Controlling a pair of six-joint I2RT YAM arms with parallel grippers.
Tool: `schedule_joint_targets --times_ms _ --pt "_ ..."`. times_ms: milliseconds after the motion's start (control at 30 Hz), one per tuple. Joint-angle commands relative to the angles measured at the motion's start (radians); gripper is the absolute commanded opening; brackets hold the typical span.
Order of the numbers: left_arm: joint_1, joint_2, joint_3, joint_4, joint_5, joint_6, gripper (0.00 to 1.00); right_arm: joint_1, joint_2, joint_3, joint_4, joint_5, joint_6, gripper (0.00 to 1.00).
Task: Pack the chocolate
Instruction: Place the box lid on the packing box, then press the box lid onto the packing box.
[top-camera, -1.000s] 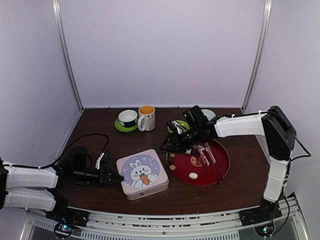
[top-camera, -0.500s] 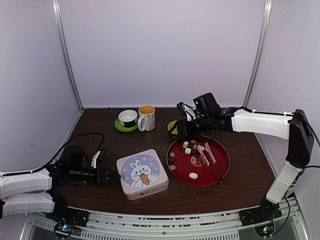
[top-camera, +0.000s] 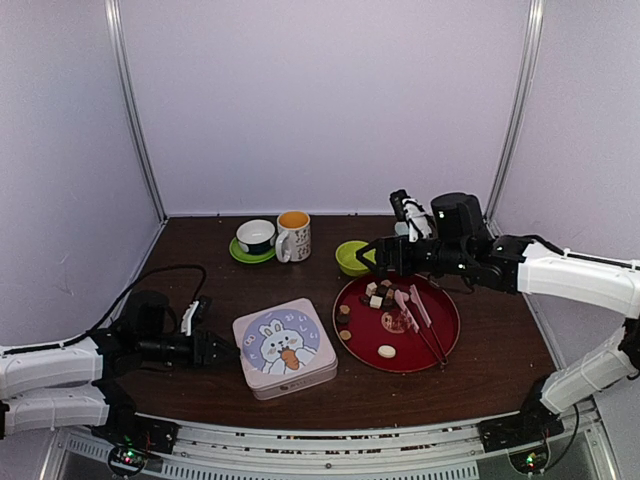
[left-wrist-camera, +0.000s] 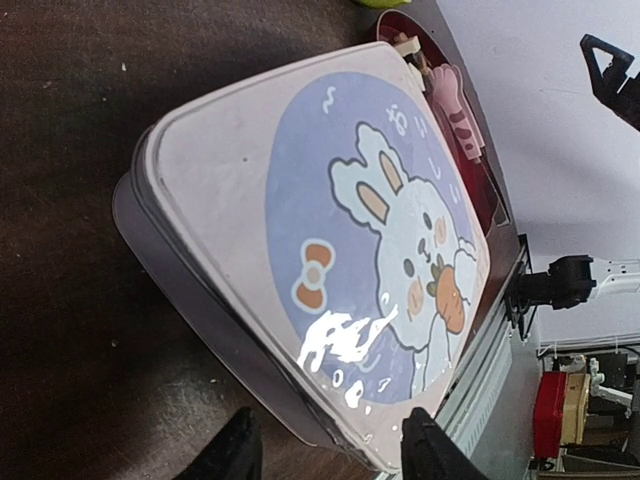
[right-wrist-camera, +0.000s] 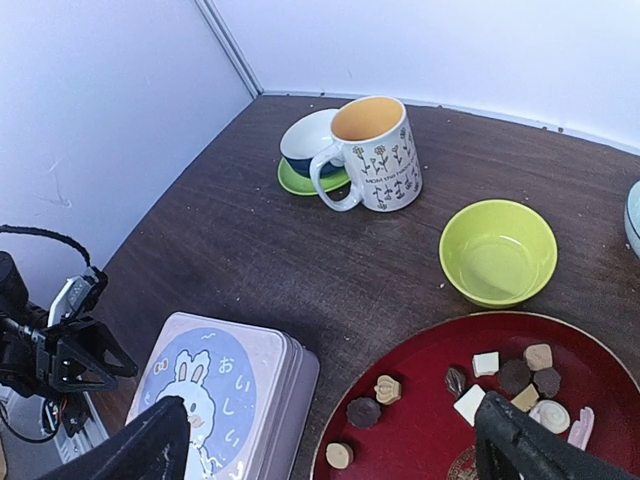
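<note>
Both grippers are empty: right gripper (top-camera: 388, 235) wide with the chocolate (right-wrist-camera: 515, 378) below its fingers, left gripper (top-camera: 210, 350) half-spread just short of the tin (left-wrist-camera: 300, 250), which may skid if nudged.

Overhead view, 2 wrist views, shared tin (top-camera: 285, 348)

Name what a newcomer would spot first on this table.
The closed pale tin, with a cartoon rabbit holding a carrot on its lid, sits near the front edge, left of centre. Just right of it, a round red tray holds scattered chocolate pieces and pink tongs.
</note>
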Motion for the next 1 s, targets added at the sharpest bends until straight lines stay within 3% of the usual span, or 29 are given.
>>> schedule_joint_targets --times_ms 0,267,400,500,967 --pt "-0.005 -0.019 0.007 0.004 -0.013 0.033 0.51 -0.038 -0.036 -0.07 0.143 -0.042 0.074 1.0" --pt "-0.004 -0.01 0.003 0.002 -0.009 0.047 0.52 -0.037 -0.078 -0.136 0.197 -0.009 0.133 1.0" --pt "-0.005 -0.013 0.008 -0.004 -0.009 0.052 0.53 -0.046 -0.069 -0.11 0.133 -0.088 0.147 1.0" --pt "-0.005 -0.02 0.008 -0.004 -0.009 0.056 0.53 -0.046 -0.109 -0.167 0.205 -0.111 0.173 1.0" --pt "-0.005 -0.01 0.032 -0.024 -0.012 0.076 0.53 -0.046 -0.27 -0.232 0.233 -0.044 0.234 1.0"
